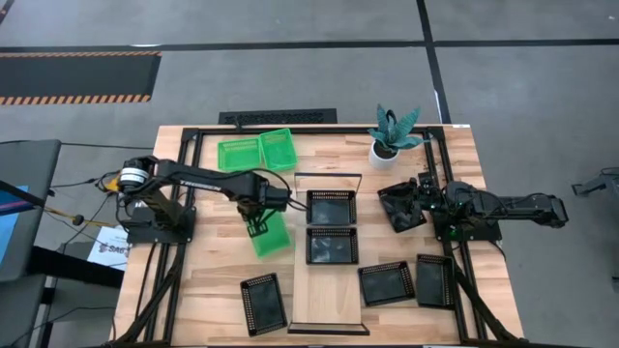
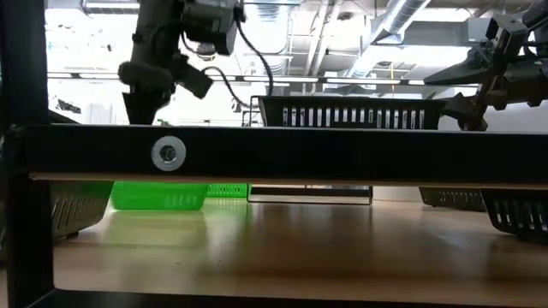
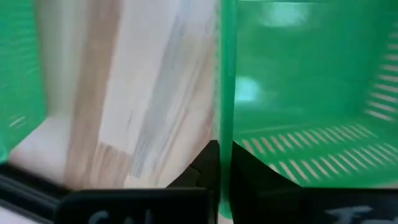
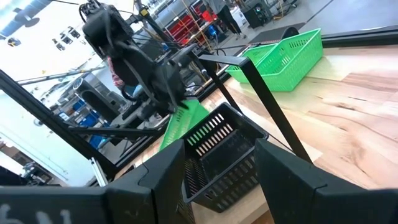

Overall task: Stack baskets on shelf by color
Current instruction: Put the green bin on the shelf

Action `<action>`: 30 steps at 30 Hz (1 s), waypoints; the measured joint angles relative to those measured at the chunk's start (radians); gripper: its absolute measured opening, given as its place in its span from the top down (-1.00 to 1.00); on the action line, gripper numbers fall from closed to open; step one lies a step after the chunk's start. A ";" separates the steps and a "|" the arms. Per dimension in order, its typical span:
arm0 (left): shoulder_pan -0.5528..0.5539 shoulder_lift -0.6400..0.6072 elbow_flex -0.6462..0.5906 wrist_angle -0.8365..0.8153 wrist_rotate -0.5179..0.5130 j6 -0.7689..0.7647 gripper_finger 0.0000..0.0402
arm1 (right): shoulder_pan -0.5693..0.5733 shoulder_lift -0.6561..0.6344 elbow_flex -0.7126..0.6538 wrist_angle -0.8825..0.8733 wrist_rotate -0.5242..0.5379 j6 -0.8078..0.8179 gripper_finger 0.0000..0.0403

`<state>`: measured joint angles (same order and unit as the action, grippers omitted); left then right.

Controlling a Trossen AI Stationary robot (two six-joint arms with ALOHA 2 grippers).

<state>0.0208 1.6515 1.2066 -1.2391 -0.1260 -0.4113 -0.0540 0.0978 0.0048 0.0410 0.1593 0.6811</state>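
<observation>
My left gripper (image 1: 259,224) is left of the shelf (image 1: 329,290), shut on a green basket (image 1: 271,235) close by the shelf's left edge. Two more green baskets (image 1: 256,152) rest on their bases side by side at the far edge. Two black baskets (image 1: 331,206) (image 1: 332,246) sit flat on the shelf. My right gripper (image 1: 414,201) is right of the shelf, part open above a black basket (image 1: 399,207). Three black baskets (image 1: 263,303) (image 1: 387,283) (image 1: 435,280) lie on the table near the front. My left gripper pinches the green basket's side wall (image 3: 224,118), one finger (image 3: 202,165) outside and one (image 3: 255,177) inside. It comes from above. The low view shows the basket (image 2: 158,195) down near the tabletop; whether it is clear of the table I cannot tell. My right gripper has nothing between its two fingers (image 4: 168,171), coming level from the table's right side. The black basket below it rests flat on the table.
A white potted plant (image 1: 392,135) stands at the far edge, right of the shelf. Black rails (image 1: 184,242) run along the table's left and right sides and across the low view (image 2: 274,154). The shelf's near half is bare wood.
</observation>
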 joint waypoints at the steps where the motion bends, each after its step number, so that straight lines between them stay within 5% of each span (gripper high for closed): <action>1: 0.000 -0.013 0.015 -0.016 -0.002 -0.022 1.00 | 0.000 0.000 0.000 0.000 0.000 0.000 -0.08; 12: -0.072 -0.218 0.172 -0.072 0.031 -0.590 1.00 | -0.001 0.000 0.000 0.000 0.001 0.000 -0.08; 18: -0.219 -0.293 0.214 0.029 -0.085 -1.029 1.00 | -0.001 0.000 0.000 0.000 0.001 0.000 -0.08; 30: -0.435 -0.134 0.215 0.330 -0.140 -1.396 1.00 | -0.001 0.000 0.000 0.000 0.001 -0.001 -0.08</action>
<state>-0.4145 1.5179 1.4212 -0.9096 -0.2658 -1.8074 -0.0547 0.0978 0.0048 0.0410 0.1604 0.6804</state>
